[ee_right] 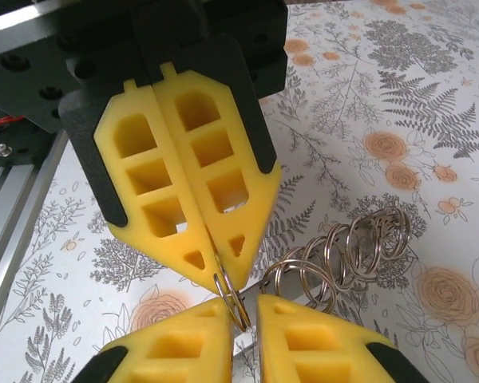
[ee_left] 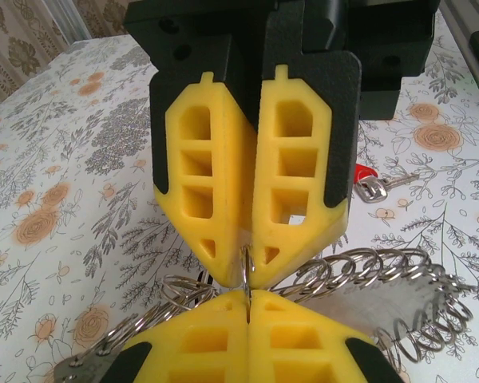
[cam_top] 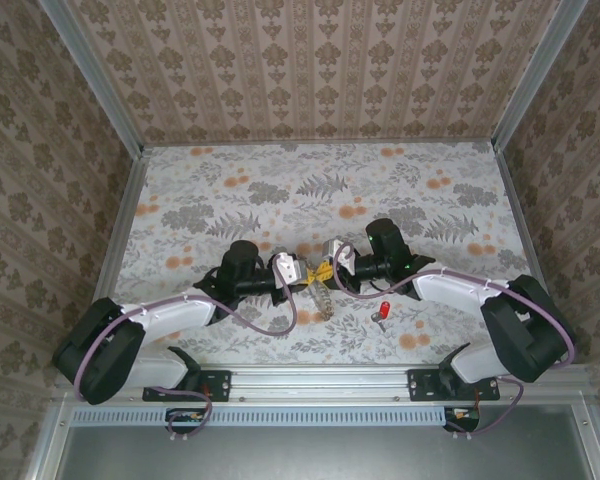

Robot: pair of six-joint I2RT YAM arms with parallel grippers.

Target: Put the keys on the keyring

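Observation:
A small silvery split keyring (ee_right: 235,302) hangs between my two grippers at mid-table. My left gripper (ee_left: 249,294) is shut on its edge, the yellow fingertips pressed together around the wire. My right gripper (ee_right: 243,309) faces it tip to tip. Its jaws stand slightly apart, and the ring sits in the gap against one finger. From above, the left gripper (cam_top: 308,278) and the right gripper (cam_top: 330,268) meet nose to nose. A key with a red head (cam_top: 383,311) lies on the table near the right arm; it is the key (ee_left: 373,183) behind the right gripper's fingers (ee_left: 299,199).
A string of several linked metal rings (ee_left: 383,275) trails from the held ring onto the floral tabletop (cam_top: 280,190); it is the coiled string of rings (ee_right: 353,243) in the right wrist view. A metal rail (cam_top: 310,380) runs along the near edge. Patterned walls enclose the table.

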